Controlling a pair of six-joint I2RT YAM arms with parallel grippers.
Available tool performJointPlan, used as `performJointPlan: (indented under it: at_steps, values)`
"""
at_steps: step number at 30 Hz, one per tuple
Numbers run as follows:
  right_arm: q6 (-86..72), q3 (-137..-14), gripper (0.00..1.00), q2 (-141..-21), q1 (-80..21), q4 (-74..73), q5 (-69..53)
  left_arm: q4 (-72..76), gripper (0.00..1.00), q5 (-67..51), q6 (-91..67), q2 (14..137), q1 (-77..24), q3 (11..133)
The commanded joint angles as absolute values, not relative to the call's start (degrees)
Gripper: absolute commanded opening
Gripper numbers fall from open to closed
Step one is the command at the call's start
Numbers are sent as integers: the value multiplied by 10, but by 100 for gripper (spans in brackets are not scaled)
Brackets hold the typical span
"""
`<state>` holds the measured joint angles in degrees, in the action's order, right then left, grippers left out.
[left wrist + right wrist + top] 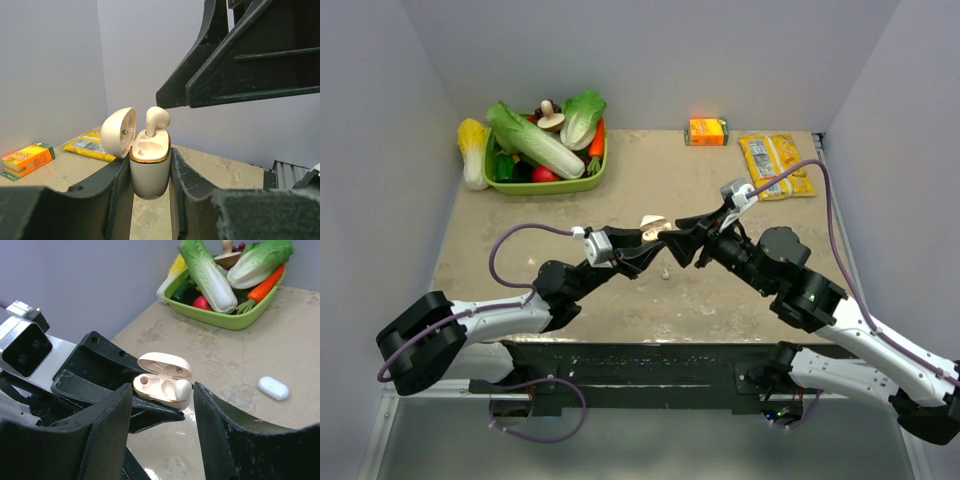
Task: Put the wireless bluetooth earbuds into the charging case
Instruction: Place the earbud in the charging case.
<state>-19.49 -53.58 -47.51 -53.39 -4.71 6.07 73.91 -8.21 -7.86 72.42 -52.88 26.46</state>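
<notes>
Beige tabletop and grey walls are framing the work, and everything is centring on the charging case (150, 175), which is being held off the table, upright, with its lid hinged open. The left gripper (150, 161) is pinching the case's body between its two fingers. One earbud (156, 119) is standing stem-down in one socket of the case, its head riding proud of the gold rim. The socket beside it is looking empty. The right gripper (162, 388) is hanging at the case with its fingers spread, one on either side, gripping nothing. Well apart from the case, down on the table, a white oval piece (273, 388) is lying; I cannot tell whether it is the second earbud.

By my judgement the step in hand is seating that earbud. Doing it well is calling for a light press straight down along the socket, one fingertip on the head and clear of the lid. The left arm should be gripping firmly so the case is not tipping or slipping.
</notes>
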Motion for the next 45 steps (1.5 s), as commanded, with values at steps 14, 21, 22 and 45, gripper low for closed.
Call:
performJointPlan:
  at_steps: [14,21,22,45]
  values:
    - [-222,-563,56,-487,-537,-31,42,925,0,-69,-65,717,-527,271]
    - [-229,-566,56,-489,-537,-29,29,926,0,-69,-65,722,-527,272]
    - [-231,-566,56,-489,-537,-26,27,926,0,-69,-65,723,-527,272]
    - [-271,-562,58,-493,-541,-3,-12,933,0,-64,-64,744,-527,283]
